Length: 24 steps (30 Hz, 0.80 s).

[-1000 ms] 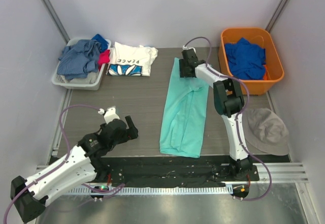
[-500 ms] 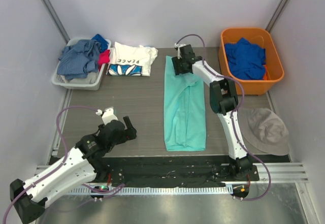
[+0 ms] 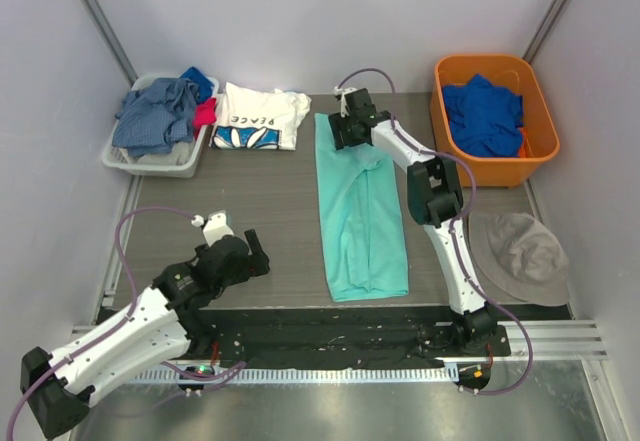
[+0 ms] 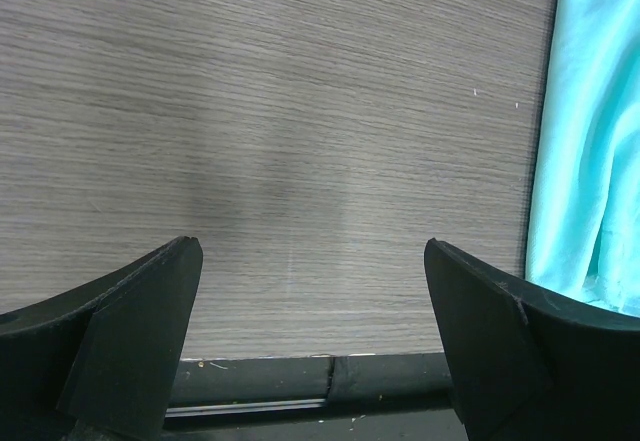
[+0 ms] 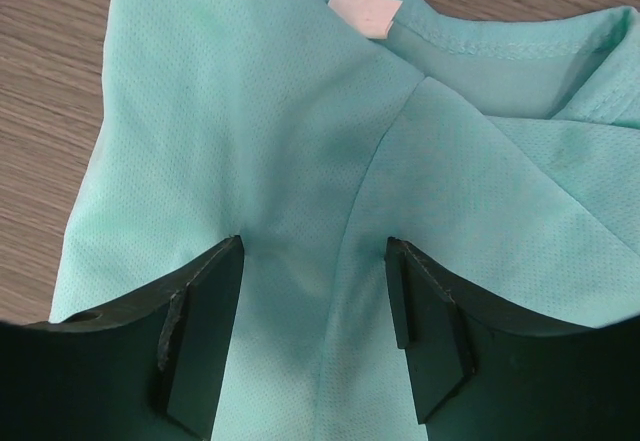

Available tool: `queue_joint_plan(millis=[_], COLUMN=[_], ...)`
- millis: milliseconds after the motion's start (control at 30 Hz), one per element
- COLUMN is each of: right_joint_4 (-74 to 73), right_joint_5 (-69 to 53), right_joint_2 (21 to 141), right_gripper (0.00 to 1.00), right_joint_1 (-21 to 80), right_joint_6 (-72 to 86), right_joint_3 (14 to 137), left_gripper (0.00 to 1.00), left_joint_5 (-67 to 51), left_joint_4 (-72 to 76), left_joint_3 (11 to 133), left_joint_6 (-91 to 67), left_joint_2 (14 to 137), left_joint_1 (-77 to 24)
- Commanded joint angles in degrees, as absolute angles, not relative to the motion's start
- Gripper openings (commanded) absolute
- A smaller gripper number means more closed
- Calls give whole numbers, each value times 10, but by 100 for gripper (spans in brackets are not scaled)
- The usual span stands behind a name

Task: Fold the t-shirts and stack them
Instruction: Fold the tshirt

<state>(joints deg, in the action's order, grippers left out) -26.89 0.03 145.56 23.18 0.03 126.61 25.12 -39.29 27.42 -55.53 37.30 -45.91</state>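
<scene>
The white t-shirt (image 3: 262, 119), lying at the upper left of the top view, is showing the word "PEACE" in dark letters above blue petals. The small pale tag (image 5: 365, 11) at the collar of the mint-teal t-shirt (image 5: 300, 161), at the upper middle of the right wrist view, is showing no print that can be read.

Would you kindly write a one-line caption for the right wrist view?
Right gripper, jaws apart, poised over the collar end of the mint-teal t-shirt, neck label showing, on a wood-grain table.
</scene>
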Motion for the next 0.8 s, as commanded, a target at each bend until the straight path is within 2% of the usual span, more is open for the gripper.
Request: queue_joint_plan(millis=[0,333,667,767], right_joint_4=[-309,-292,-251,-251], right_joint_5=[-11,44,8,29], right_joint_2=[1483,1493,1353,1268], right_gripper=[67,68,69,70], right_joint_1=[242,243,243,243], right_joint_6=[53,117,123,123], right_joint_3=[1281,1287,1264,1204], left_gripper=[100,100,100,100], left_joint_5=[270,272,281,272], left_joint_4=[-384,-396,-385,-351], left_joint_3=[277,271,292,301], left_joint_6=[-563,-569,-558,-544], left_joint_2=[359,342,346,368], left_joint_1=[-461,-461,-461,-461])
